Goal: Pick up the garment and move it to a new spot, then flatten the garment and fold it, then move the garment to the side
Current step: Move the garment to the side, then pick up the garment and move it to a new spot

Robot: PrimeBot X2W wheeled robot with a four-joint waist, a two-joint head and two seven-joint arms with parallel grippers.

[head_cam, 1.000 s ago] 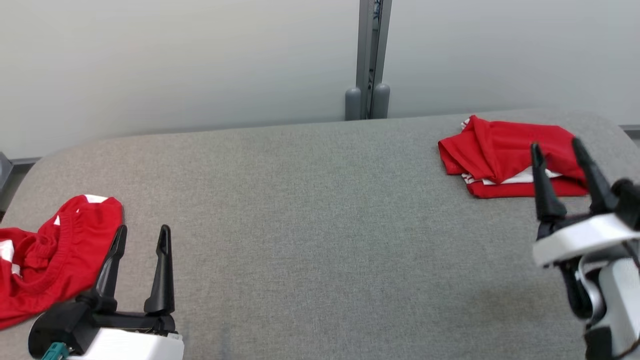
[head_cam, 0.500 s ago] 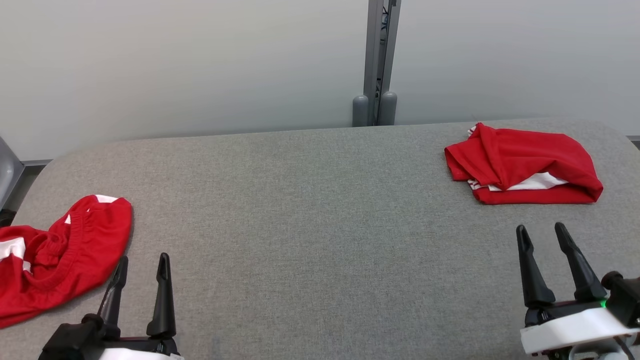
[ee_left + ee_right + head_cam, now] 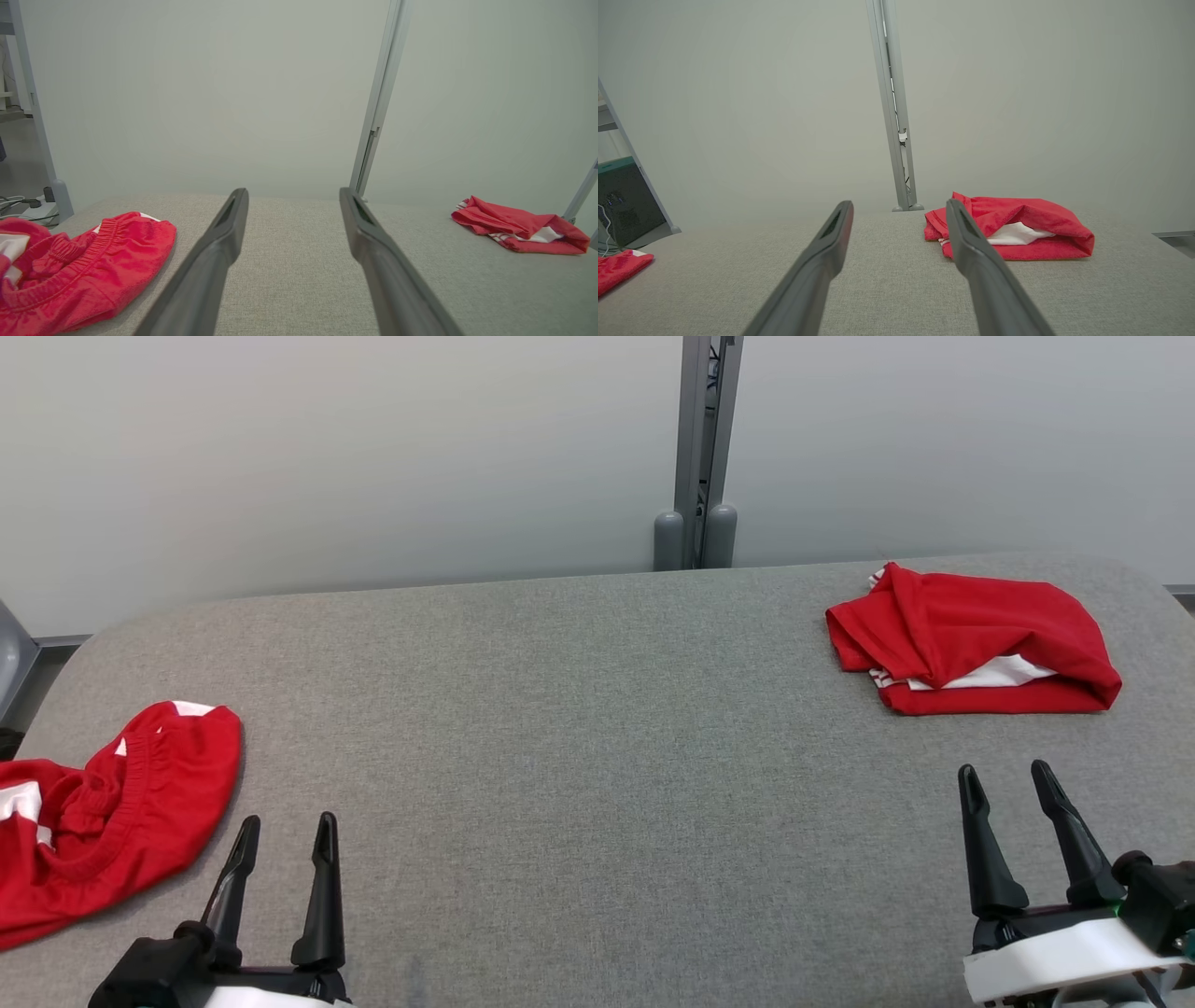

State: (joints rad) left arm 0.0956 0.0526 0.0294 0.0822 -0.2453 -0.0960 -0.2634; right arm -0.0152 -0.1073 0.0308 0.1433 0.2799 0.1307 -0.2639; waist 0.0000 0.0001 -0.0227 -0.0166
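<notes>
A crumpled red garment [image 3: 112, 812] with white patches and an elastic waistband lies at the left edge of the grey padded table [image 3: 597, 756]; it also shows as the crumpled garment [image 3: 79, 275] and as a red corner [image 3: 616, 270]. A folded red garment [image 3: 971, 635] with white showing inside rests at the back right, seen too as the folded garment [image 3: 518, 224] and the folded garment [image 3: 1017, 219]. My left gripper [image 3: 288, 821] stands open and empty just right of the crumpled one; its fingers [image 3: 224, 242] frame bare cloth. My right gripper [image 3: 1004, 770] is open and empty, well short of the folded one.
A grey metal post [image 3: 695, 448] rises against the pale wall behind the table's rounded far edge. Cables [image 3: 18, 205] lie on the floor off the left end. A dark cabinet [image 3: 626, 205] stands beyond that end.
My right gripper has drawn back from over the folded garment toward the near edge, still open. The left gripper has sunk a little lower in the head view, which itself shifted slightly.
</notes>
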